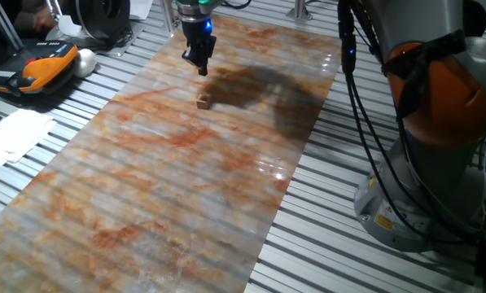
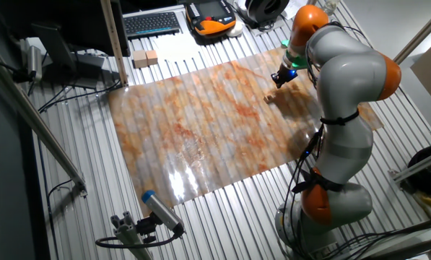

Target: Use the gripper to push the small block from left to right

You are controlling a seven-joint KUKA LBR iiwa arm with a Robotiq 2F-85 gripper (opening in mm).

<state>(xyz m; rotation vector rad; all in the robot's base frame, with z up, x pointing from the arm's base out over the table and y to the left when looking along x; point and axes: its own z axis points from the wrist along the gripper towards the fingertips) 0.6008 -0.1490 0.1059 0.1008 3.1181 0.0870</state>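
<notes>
Two fixed views | marbled sheet [image 1: 186,187] on slatted table [image 1: 340,244] | hand [image 1: 200,65] narrow, near small block [image 1: 203,102]

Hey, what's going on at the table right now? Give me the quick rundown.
Gripper above the marbled mat, apparently clear of the small block. Jaws shut. Block sits alone on the mat, nothing near it.

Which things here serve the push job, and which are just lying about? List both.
Job: small block, gripper, marbled sheet.
Lying about: keyboard, orange-black handset, two wooden blocks, papers.
</notes>
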